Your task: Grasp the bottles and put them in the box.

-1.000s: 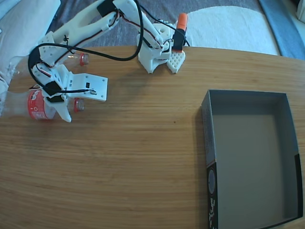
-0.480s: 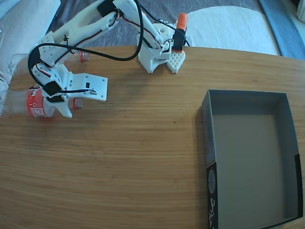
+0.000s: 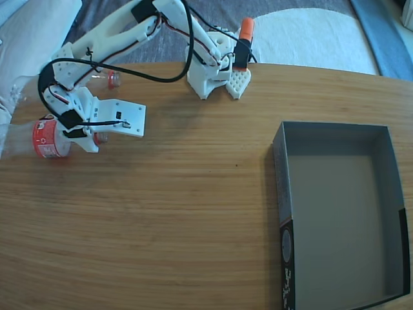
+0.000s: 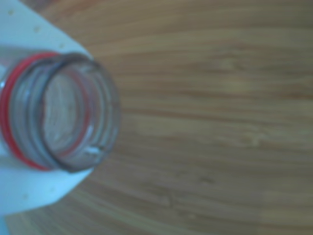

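Arm reaches to the far left of the table (image 3: 193,213) in the fixed view, gripper (image 3: 82,137) down over the nearer bottle (image 3: 46,139), which lies on its side near the left table edge, red label showing beside the white fingers. Wrist view looks straight into that bottle's open mouth (image 4: 73,112), red neck ring around it, white finger (image 4: 34,44) above and below the neck; the fingers appear clamped on the bottle near its neck, though actual contact is not resolved in the blur. Second bottle (image 3: 110,79) lies behind the arm near the table's back edge, only its red neck ring and a bit of clear plastic showing. Box (image 3: 335,213) sits empty at the right side, well apart from both bottles. Risks, as judged: a hold close to the neck leaves the long clear body hanging off one side, so it could swing or slip on lifting; the bottle lies near the table's left edge and a nudge could roll it off; the bottle looks clearly shorter than the box, but a skewed carry could leave it propped on the wall. Hidden: most of the second bottle, the gripped bottle's base (washed out at frame edge), and the fingertips themselves.
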`<state>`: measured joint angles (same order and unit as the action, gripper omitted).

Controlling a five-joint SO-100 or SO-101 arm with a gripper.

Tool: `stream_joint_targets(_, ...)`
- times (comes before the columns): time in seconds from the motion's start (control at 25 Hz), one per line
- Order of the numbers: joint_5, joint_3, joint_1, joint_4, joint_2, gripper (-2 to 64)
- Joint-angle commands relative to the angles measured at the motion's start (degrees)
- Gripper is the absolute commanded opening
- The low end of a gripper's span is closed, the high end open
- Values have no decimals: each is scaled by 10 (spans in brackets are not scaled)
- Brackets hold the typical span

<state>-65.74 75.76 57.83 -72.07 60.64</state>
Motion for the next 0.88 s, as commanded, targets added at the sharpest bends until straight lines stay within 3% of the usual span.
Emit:
stream_joint_targets(0.0, -1, -22, -6, 2, 9, 111)
stream_joint_targets(0.32, -2, -33, -25, -5, 21, 87)
stream_joint_targets(0.4, -1, -40, -33, -10, 21, 54)
stream_joint_targets(0.52, 8, -74, -52, -33, 21, -1)
stream_joint_targets(0.84, 43, -199, -87, -102, 20, -3)
